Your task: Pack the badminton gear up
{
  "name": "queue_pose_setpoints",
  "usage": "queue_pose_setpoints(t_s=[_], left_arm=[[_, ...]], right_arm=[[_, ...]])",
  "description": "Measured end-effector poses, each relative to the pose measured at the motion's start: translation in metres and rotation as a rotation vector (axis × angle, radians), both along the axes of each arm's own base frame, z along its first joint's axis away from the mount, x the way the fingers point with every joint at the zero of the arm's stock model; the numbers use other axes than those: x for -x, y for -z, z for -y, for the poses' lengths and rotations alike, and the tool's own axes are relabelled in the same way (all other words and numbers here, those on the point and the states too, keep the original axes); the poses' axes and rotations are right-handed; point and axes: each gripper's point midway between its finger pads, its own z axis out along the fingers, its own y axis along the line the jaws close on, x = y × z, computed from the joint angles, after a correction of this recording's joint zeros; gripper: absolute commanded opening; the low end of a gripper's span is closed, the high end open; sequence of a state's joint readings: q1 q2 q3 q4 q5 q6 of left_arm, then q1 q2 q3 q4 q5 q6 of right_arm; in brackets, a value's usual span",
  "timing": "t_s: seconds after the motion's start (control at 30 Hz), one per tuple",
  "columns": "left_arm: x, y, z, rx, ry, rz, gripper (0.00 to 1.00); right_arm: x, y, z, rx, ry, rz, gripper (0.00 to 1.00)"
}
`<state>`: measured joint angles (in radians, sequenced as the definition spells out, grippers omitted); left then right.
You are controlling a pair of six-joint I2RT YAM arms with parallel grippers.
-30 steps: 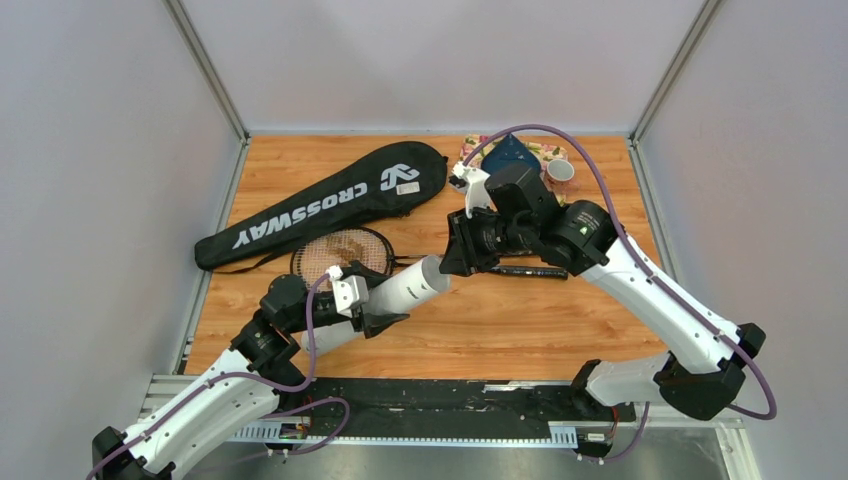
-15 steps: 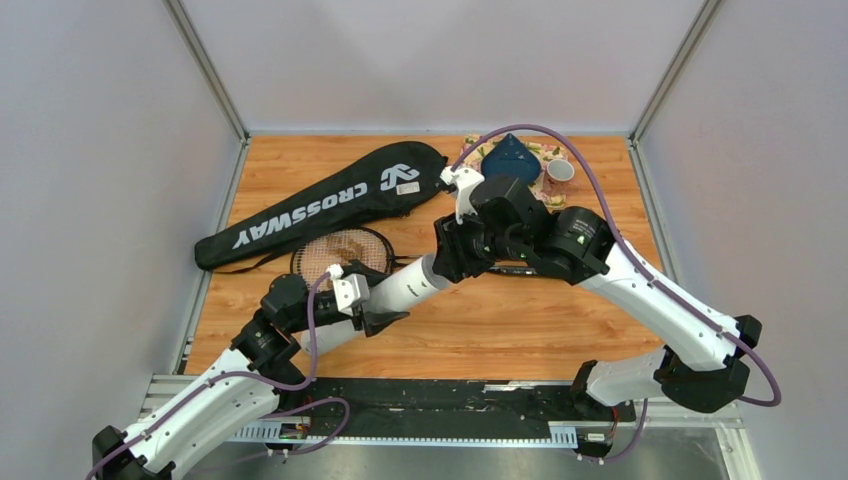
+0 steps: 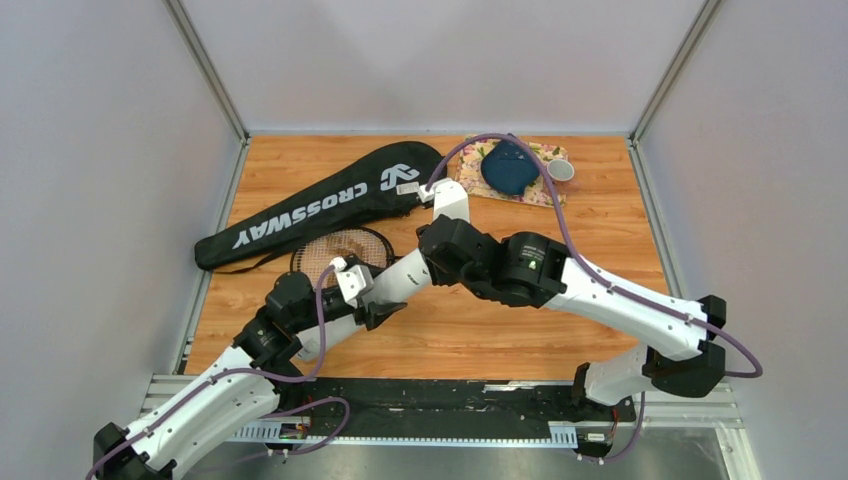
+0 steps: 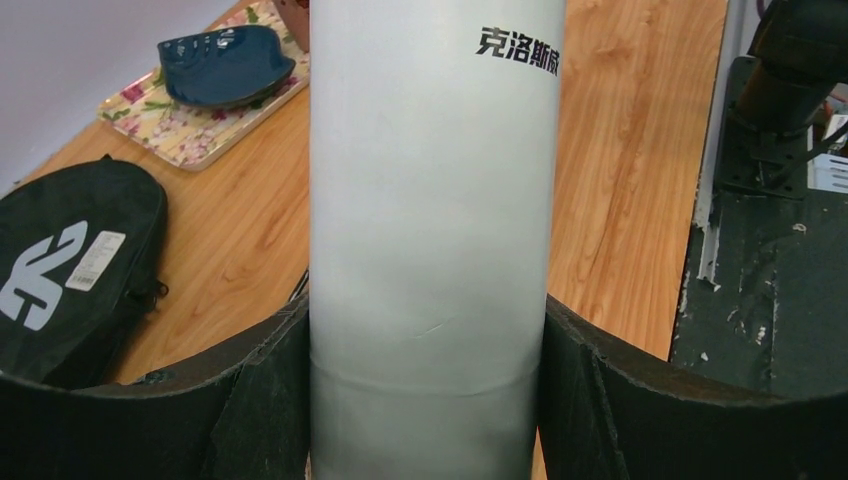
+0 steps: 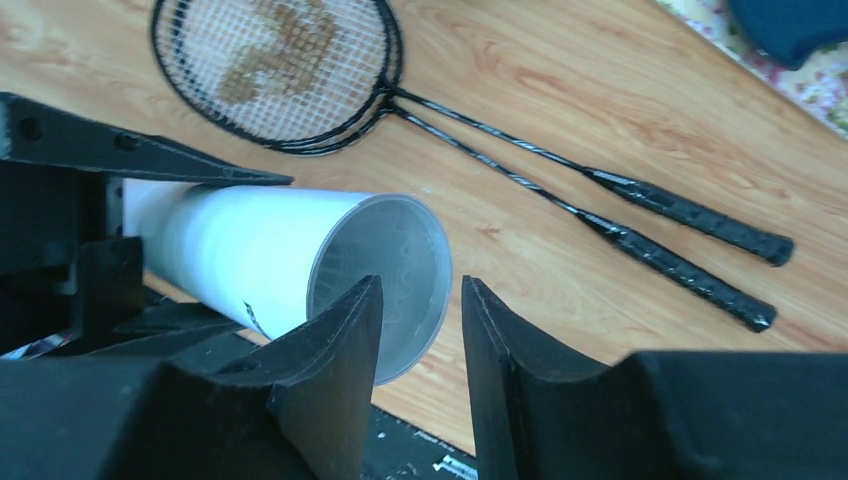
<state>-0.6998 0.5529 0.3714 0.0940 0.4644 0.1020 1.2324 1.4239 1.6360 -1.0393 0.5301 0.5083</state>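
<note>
On the table (image 3: 600, 330), the CROSSWAY racket cover (image 3: 320, 205) lay upper left, two rackets (image 5: 290, 70) just below it, heads overlapping; the white tube (image 4: 430, 200) slanted mid-frame, clamped in the left claw (image 4: 425, 400); the right claw (image 5: 420, 290) hovered at its open mouth, fingers (image 5: 340, 340) narrowly parted, empty

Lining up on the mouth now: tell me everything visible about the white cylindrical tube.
The white cylindrical tube is smooth and matte, with black Chinese lettering and a seam near its middle. The left gripper clamps it there, tilted above the wooden table. Its open mouth faces the right gripper, close by. Contents unclear.
</note>
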Motion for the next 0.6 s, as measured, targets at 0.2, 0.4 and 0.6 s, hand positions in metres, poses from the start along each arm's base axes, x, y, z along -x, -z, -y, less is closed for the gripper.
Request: queue_pose_setpoints(t_s=[0.2, 0.4, 0.6], left_arm=[[-0.004, 0.007, -0.002, -0.019, -0.022, -0.020, 0.12], [-0.015, -0.007, -0.004, 0.046, -0.105, -0.045, 0.15], [-0.054, -0.025, -0.016, 0.118, -0.378, -0.255, 0.20]], right_arm=[[-0.006, 0.004, 0.008, 0.034, 0.045, 0.054, 0.54], [0.004, -0.037, 0.039, -0.197, -0.004, 0.119, 0.76], [0.019, -0.091, 0.065, -0.551, -0.101, 0.226, 0.77]])
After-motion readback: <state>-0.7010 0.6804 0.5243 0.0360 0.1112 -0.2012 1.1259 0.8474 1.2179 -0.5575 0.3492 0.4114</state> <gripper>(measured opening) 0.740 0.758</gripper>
